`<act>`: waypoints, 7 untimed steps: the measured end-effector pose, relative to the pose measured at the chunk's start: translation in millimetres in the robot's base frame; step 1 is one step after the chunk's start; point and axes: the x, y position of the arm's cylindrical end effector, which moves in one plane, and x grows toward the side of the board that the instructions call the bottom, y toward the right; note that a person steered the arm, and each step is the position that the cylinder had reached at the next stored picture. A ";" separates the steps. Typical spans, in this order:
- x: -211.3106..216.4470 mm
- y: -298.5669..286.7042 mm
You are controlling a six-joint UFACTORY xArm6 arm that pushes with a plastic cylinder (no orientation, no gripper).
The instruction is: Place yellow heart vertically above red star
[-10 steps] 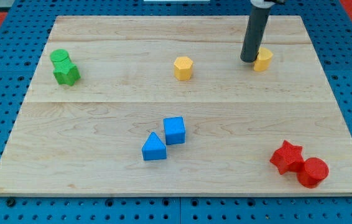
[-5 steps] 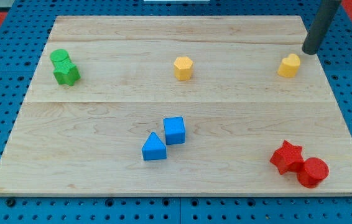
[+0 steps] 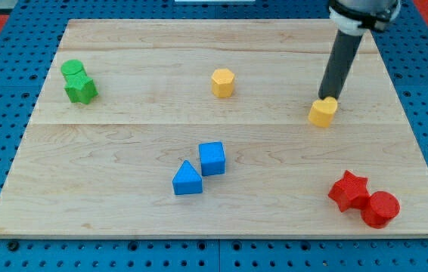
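Now our tip [image 3: 327, 97] touching yellow heart [image 3: 322, 112] from the view's top, red star [image 3: 348, 190] well below, worktop [image 3: 123, 151] otherwise scattered.

my tip [image 3: 328, 97] touching yellow heart [image 3: 322, 112] top | red star [image 3: 348, 190] below

Yellow heart [image 3: 322, 112] flat on board, red star [image 3: 348, 190] below (slightly rightward)

light: bright, even | shadows: soft, faint | focus: sharp
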 end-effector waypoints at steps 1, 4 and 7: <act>35.8 11.7; 88.2 71.9; 57.7 -28.3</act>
